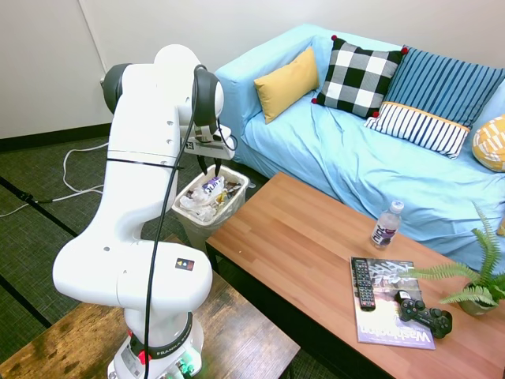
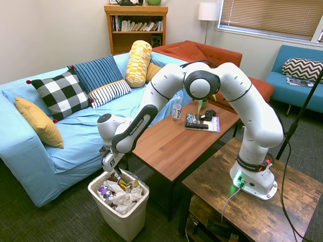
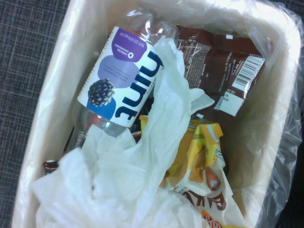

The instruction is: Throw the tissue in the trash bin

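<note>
My claw [image 2: 113, 170] hangs just above the small white tapered trash bin [image 2: 127, 220] with its plastic liner, on the floor by the wooden tabletop's [image 2: 169, 143] end corner. It is spread open. A crumpled white paper tissue [image 3: 128, 175] lies inside the bin, touching a clear purple-labelled bottle [image 3: 123, 80] and wrappers [image 3: 223, 71].

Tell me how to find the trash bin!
Start at the long light-blue sofa, then look down at the dark carpet off the near corner of the wooden coffee table. The small white rectangular trash bin stands there, the only container stuffed with wrappers and a purple-labelled bottle.
</note>
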Robot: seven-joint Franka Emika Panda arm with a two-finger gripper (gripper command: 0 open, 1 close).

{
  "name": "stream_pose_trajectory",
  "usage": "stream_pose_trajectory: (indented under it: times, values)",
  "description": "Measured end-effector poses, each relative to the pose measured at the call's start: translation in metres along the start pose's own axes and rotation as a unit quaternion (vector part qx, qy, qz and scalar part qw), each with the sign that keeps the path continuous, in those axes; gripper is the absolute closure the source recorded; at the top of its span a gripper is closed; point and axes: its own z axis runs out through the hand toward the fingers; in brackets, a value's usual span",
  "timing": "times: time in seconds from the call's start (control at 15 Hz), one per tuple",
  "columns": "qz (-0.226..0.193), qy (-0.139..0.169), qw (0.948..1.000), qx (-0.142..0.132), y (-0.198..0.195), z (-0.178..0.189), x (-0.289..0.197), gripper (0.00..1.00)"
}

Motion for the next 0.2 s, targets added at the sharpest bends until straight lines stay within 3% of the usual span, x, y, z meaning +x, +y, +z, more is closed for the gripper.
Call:
stream_pose_trajectory:
  times: [0.2]
  values:
    - [0.008,-0.006,1.0,0.0,0.0006,0.0021,0.0,0.0]
